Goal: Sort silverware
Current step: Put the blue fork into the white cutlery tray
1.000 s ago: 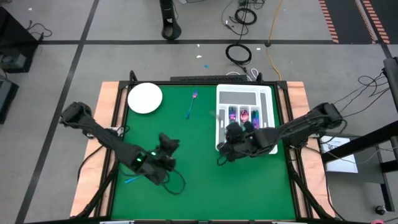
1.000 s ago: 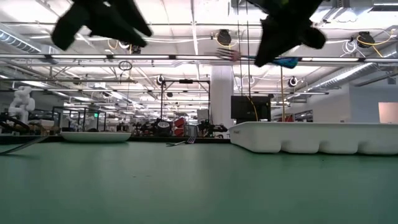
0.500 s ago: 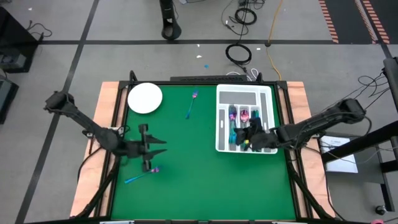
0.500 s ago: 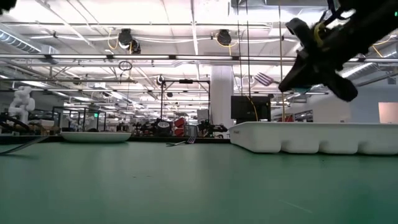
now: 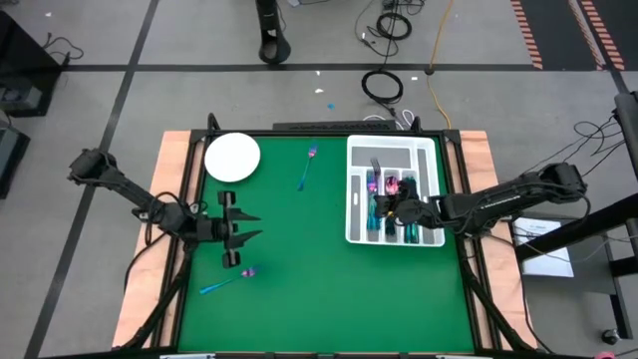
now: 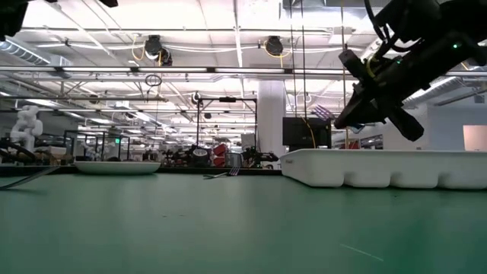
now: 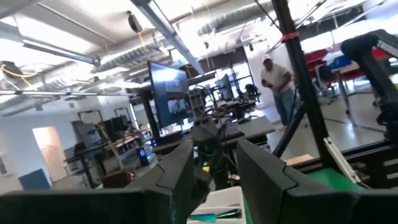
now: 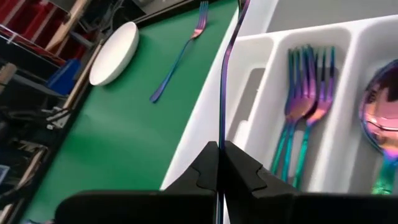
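Note:
The silverware is slim and iridescent. Several forks (image 8: 308, 118) and a spoon (image 8: 382, 146) lie in the white tray (image 5: 431, 191). One fork (image 5: 305, 170) lies on the green mat by the round plate (image 5: 232, 158). A teal piece (image 5: 224, 282) lies near the left side. My right gripper (image 5: 388, 207) hovers over the tray, shut on a fork. My left gripper (image 5: 242, 231) hangs open above the mat, pointing toward the tray and holding nothing. My right gripper (image 8: 219, 149) pinches a fork's handle (image 8: 220, 134) between its two fingers, the handle edge-on to them. The fork runs forward past the fingertips toward the table's far edge, tines (image 5: 376, 165) leading. It is lifted clear above the tray's left compartments (image 6: 323, 114).
The plate sits at the mat's far left corner. The tray fills the far right part. Wide open mat lies between them and along the near edge. Table frame rails border the mat. A person (image 7: 277, 81) stands in the room far behind.
My left gripper has drawn back from the teal piece toward the table's left edge and risen, turning level. That piece lies where it was. My right gripper has carried its fork from the tray's near left corner over the tray, toward the far edge.

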`<state>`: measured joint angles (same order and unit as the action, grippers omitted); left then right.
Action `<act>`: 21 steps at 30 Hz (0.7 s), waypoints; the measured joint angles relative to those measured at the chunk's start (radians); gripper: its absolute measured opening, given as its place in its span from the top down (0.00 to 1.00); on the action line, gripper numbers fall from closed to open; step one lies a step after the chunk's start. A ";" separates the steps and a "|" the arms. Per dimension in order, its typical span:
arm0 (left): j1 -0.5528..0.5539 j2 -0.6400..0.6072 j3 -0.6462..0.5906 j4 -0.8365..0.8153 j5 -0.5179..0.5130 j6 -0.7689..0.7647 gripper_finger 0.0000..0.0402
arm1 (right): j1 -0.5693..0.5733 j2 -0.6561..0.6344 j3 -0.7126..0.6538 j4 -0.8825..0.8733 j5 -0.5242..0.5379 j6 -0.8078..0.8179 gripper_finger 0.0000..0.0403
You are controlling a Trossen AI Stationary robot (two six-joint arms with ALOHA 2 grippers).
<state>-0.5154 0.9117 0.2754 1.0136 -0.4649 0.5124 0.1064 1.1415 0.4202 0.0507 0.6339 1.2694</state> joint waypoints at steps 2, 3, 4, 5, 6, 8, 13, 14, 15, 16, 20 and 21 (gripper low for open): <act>0.000 -0.005 0.000 0.003 0.005 -0.008 0.69 | -0.003 0.008 0.000 0.007 -0.001 0.002 1.00; 0.000 -0.008 0.000 0.010 0.015 -0.010 0.69 | -0.003 0.015 0.000 0.010 -0.001 0.003 1.00; 0.000 -0.013 0.000 0.015 0.024 -0.022 0.69 | -0.003 0.021 0.000 0.020 -0.001 0.003 1.00; 0.000 -0.018 -0.001 0.023 0.035 -0.041 0.69 | -0.003 0.026 0.000 0.030 -0.002 0.004 1.00; 0.000 -0.027 -0.001 0.028 0.050 -0.062 0.69 | -0.003 0.032 0.000 0.040 -0.003 0.004 1.00; 0.000 -0.060 -0.001 0.014 0.060 -0.082 0.69 | -0.003 0.042 0.000 0.060 -0.004 0.003 1.00; 0.001 -0.170 -0.001 -0.129 -0.026 -0.087 0.69 | -0.002 0.059 0.000 0.067 -0.005 0.008 1.00; 0.001 -0.191 -0.001 -0.156 -0.043 -0.088 0.69 | -0.002 0.063 0.000 0.068 -0.005 0.008 1.00; 0.001 -0.209 -0.001 -0.181 -0.054 -0.088 0.69 | -0.002 0.068 0.000 0.066 -0.006 0.008 1.00; 0.002 -0.225 -0.001 -0.208 -0.062 -0.086 0.69 | -0.002 0.071 0.000 0.067 -0.007 0.009 1.00; 0.024 -0.284 -0.001 -0.347 -0.175 -0.062 0.69 | -0.002 0.090 0.000 0.099 -0.008 0.009 1.00; 0.033 -0.295 -0.001 -0.382 -0.215 -0.062 0.69 | -0.002 0.097 0.000 0.111 -0.008 0.008 1.00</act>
<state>-0.4827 0.6171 0.2749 0.6317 -0.6799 0.4502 0.1040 1.2382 0.4206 0.1621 0.6263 1.2778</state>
